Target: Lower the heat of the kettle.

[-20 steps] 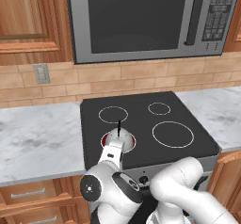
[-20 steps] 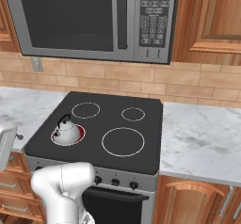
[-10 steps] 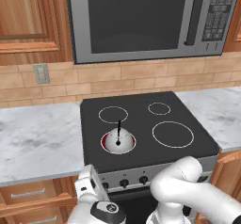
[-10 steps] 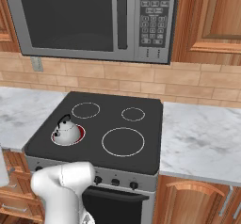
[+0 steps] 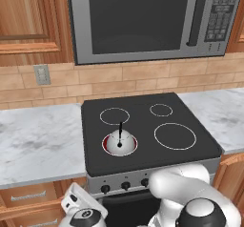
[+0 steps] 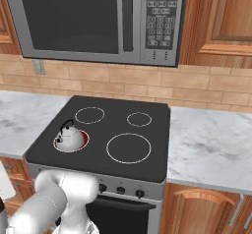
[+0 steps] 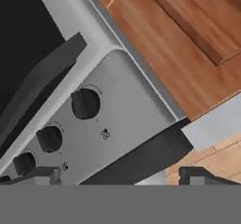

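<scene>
1 white-grey domed kettle point(image 5: 119, 142) on glowing red burner point(image 5: 105, 144).

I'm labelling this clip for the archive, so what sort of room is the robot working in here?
A home-style kitchen, rendered rather than real. A black stove carries a kettle on a red-glowing burner, a microwave is built in above it, and marble counters with wooden cabinets flank both sides.
</scene>
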